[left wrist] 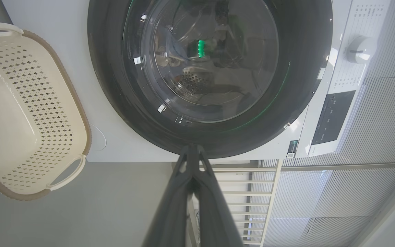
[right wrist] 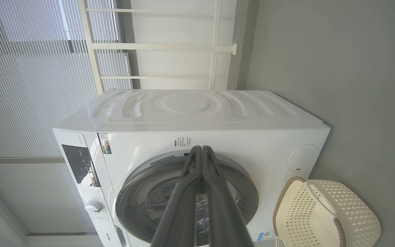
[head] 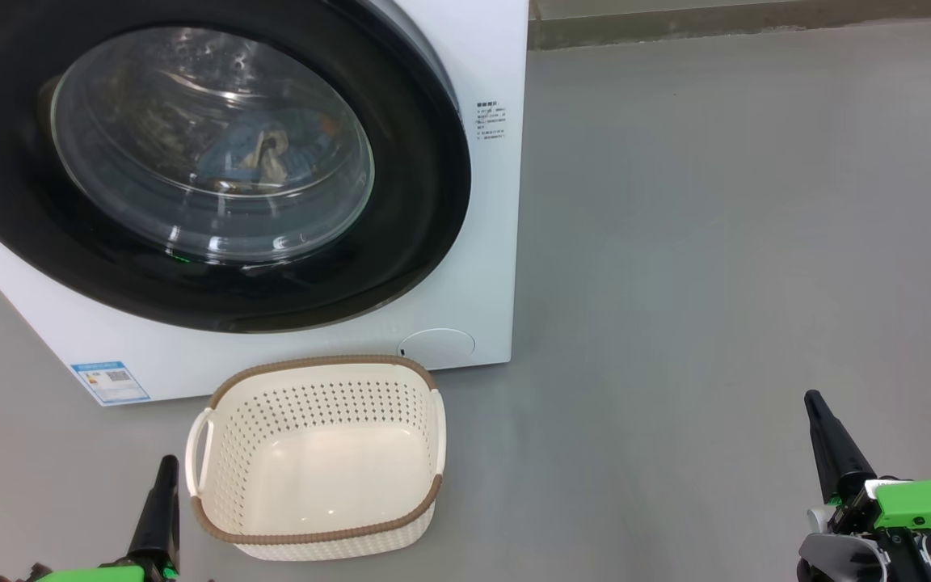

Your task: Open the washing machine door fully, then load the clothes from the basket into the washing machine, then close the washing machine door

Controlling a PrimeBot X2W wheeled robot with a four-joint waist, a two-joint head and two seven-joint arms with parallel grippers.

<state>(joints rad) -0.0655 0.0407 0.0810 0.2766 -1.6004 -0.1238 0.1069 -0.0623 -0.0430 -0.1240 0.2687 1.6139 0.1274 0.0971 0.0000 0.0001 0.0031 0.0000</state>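
The white washing machine (head: 482, 267) (right wrist: 218, 137) fills the upper left of the head view. Its round door (head: 401, 242) (left wrist: 303, 85) (right wrist: 245, 192) with the black rim lies flat against the front, shut. Behind the glass bowl, light blue clothes (head: 271, 153) lie in the drum. On the floor in front stands the cream basket (head: 320, 453) (left wrist: 22, 109) (right wrist: 324, 212), with nothing in it. My left gripper (head: 165, 465) (left wrist: 192, 149) is shut at the lower left beside the basket, holding nothing. My right gripper (head: 815, 400) (right wrist: 201, 149) is shut at the lower right, well away from machine and basket.
Grey floor (head: 716, 242) stretches to the right of the machine. A round service flap (head: 437, 343) and a blue label sticker (head: 110, 381) sit low on the machine front. The control panel and dial (left wrist: 357, 51) are on its top edge. Ribbed wall and white railing (right wrist: 163, 44) stand behind.
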